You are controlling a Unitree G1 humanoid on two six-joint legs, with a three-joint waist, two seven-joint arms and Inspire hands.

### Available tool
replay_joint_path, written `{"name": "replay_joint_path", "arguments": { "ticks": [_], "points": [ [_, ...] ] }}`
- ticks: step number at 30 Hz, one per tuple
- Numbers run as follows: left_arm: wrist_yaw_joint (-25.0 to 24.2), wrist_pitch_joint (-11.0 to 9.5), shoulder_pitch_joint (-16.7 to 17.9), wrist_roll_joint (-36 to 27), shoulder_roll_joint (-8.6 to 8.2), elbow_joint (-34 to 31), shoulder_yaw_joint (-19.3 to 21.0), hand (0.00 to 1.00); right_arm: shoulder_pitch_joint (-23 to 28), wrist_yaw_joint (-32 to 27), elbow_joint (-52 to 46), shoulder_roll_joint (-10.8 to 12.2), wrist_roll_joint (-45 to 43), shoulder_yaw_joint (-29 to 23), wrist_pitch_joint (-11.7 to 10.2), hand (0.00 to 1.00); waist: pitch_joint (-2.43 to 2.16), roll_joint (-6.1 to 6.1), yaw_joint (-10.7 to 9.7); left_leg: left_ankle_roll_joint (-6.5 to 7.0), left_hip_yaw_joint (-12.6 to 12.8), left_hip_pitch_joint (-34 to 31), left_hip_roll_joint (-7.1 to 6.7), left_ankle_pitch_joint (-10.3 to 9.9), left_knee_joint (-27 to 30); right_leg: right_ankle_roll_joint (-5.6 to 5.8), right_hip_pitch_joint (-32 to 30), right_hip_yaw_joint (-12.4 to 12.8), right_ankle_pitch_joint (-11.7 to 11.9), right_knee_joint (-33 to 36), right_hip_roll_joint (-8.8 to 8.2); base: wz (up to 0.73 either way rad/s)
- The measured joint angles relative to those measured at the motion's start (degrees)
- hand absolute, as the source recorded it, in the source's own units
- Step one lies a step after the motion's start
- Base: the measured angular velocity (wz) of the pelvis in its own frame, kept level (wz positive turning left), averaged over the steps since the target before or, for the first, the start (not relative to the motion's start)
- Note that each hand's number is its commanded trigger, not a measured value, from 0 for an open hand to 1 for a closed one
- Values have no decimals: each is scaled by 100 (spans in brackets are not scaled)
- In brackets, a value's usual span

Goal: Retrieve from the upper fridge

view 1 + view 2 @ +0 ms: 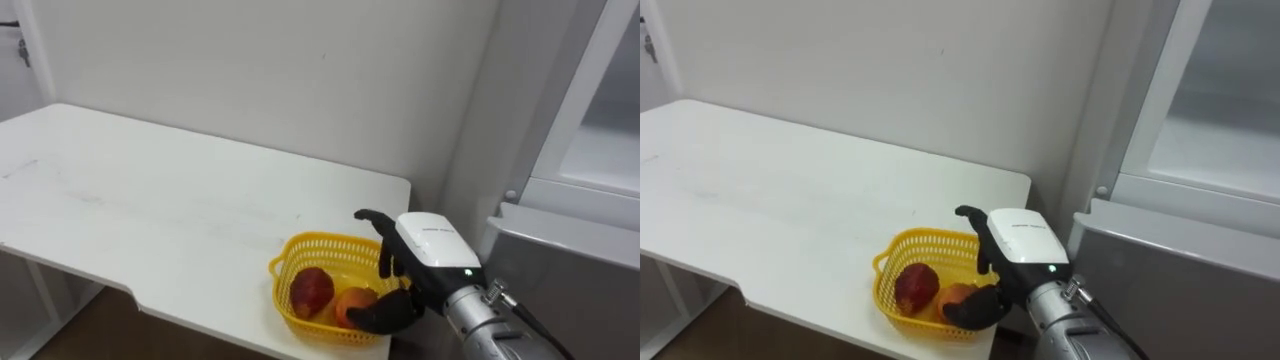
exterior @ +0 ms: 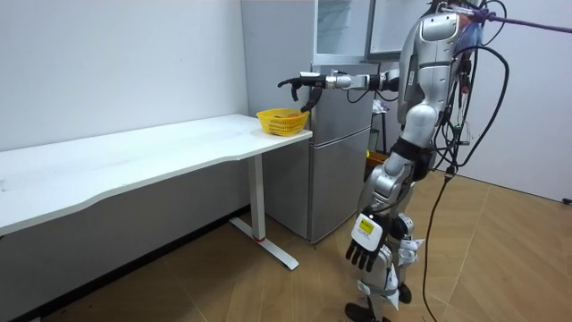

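Over the yellow basket (image 1: 285,256), the right hand (image 1: 428,248) is opening its fingers (image 1: 370,215), still only partly open, thumb beside the orange fruit (image 1: 351,299).

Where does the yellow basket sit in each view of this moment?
Left eye view: yellow basket low, right of centre.
Right eye view: basket low, just left of centre.
Room view: basket upper middle, on the table end by the fridge.
Shared landmark: the right hand held over the basket.

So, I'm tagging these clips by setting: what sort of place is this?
Likely a test room with a kitchen corner: a fridge, a long white table, a yellow basket of fruit.
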Motion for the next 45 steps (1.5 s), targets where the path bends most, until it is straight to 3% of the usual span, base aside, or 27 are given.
{"name": "replay_joint_path", "arguments": {
  "ticks": [11,23,29,32,36,38,41,45],
  "points": [
    [-1,0,-6,0,0,-1,1,0,0,-8,4,0,-3,-1,17,0,7,-23,-9,0,1,-38,-11,0,9,19,-19,-11,-15,-8,-27,1],
    [181,1,-29,-2,5,-28,11,0,-235,-35,-36,-1,81,-20,58,0,-24,-65,-44,4,4,-84,-9,2,15,33,-80,-1,-24,-4,-12,0],
    [172,-2,-10,-6,3,-32,43,0,-230,-40,-525,-1,391,-56,49,0,-33,-69,-94,3,47,-68,12,2,-3,32,-97,51,-24,-2,7,-1],
    [178,-4,17,-11,-9,-29,27,0,-224,-60,-814,43,743,-128,43,0,-14,-23,-162,3,71,-35,11,2,9,32,-78,216,-23,-2,20,-3],
    [287,-4,38,-54,-93,-27,25,0,-214,-223,-1228,178,1022,-322,39,0,-21,107,-264,5,132,22,14,0,-30,30,-70,290,-22,7,20,-8],
    [287,-1,54,-47,-118,-27,26,0,-203,-280,-1502,255,1025,-400,38,0,-44,165,-323,4,178,28,26,1,-77,14,-99,321,-11,13,26,-13],
    [293,3,84,-48,-172,-27,37,0,-53,-388,-1982,274,1113,-478,37,0,-114,256,-366,4,243,119,26,2,-114,13,-74,348,-10,16,25,-11],
    [463,-7,69,-295,-179,-3,33,0,277,-511,-2625,300,1647,-497,22,0,-112,280,-539,3,277,217,30,2,-148,15,28,336,-11,6,26,-4]
  ]
}}
